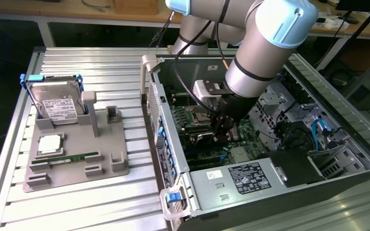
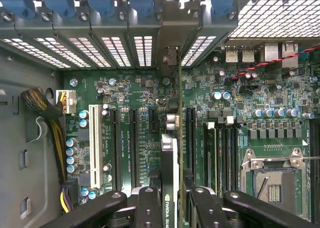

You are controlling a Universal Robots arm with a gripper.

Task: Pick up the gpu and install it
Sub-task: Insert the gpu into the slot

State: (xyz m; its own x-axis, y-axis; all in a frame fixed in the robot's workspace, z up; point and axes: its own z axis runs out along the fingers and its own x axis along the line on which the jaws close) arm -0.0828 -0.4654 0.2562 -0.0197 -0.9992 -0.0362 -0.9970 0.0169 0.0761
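Black, thin and rigid, the gpu (image 2: 169, 163) sits edge-up in your gripper (image 2: 170, 208), clamped narrow at 6 o'clock; judged light but fragile, best held by its edges.

Ext. view: even, bright daylight-type light from above; the ribbed surface (image 1: 75, 197) under my arm shines pale w/ soft glare, shadows faint. Case (image 1: 339, 159) interior darker, esp. under my arm. Floor at the ext. view's left nearly black. Wrist view: motherboard (image 2: 125, 123) well lit and sharp, vent grilles (image 2: 115, 50) blown out white, my jaws dark, slightly soft.
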